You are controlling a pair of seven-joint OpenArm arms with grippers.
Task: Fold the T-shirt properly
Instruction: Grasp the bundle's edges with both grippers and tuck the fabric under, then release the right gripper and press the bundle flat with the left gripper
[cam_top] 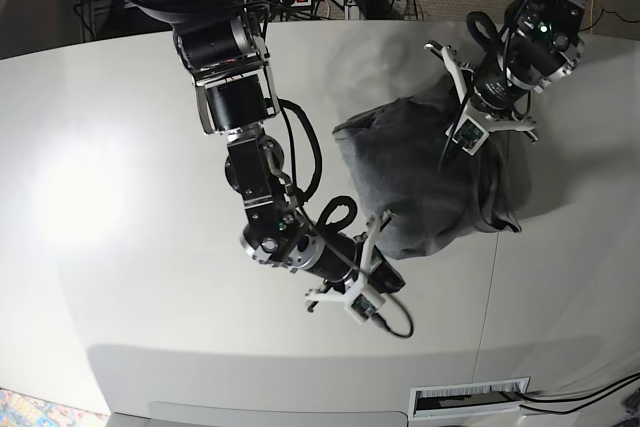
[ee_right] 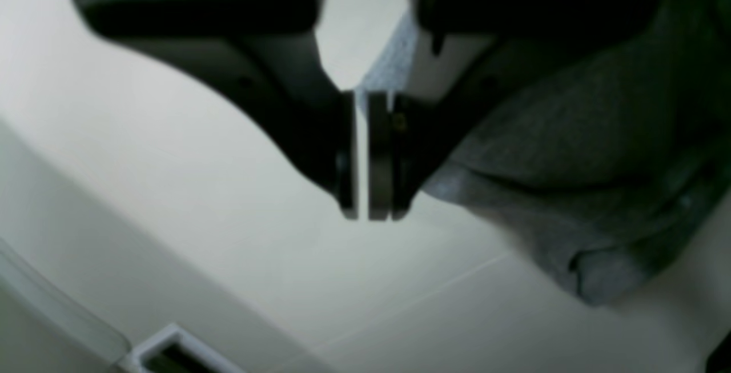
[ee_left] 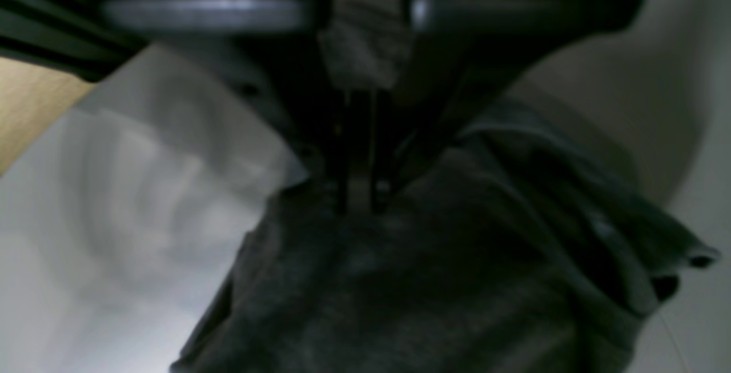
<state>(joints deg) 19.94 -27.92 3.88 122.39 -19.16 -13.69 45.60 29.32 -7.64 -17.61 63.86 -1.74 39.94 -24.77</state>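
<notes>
The left gripper (ee_left: pixel 360 190) is shut and empty above the T-shirt (ee_left: pixel 457 281) in the left wrist view; its two dark fingers meet above the cloth, and the grey fabric seen between them lies beyond, on the table. The shirt spreads down and to the right of the tips in dark folds, with the pale table (ee_left: pixel 114 259) off to their left. In the right wrist view, the right gripper (ee_right: pixel 365 156) has its pads nearly together with only a thin slit of light between them, and nothing shows in that slit. The T-shirt (ee_right: pixel 571 150) lies to the right of these fingers, just beside them, its rolled edge resting on the table (ee_right: pixel 200 201). In the base view, the left gripper (cam_top: pixel 470 132) sits at the top of the shirt, above the cloth and lifting nothing, and the T-shirt (cam_top: pixel 420 177) spreads in a crumpled heap below it. The right gripper (cam_top: pixel 385 272) is at the heap's near edge, by the table (cam_top: pixel 120 197).
</notes>
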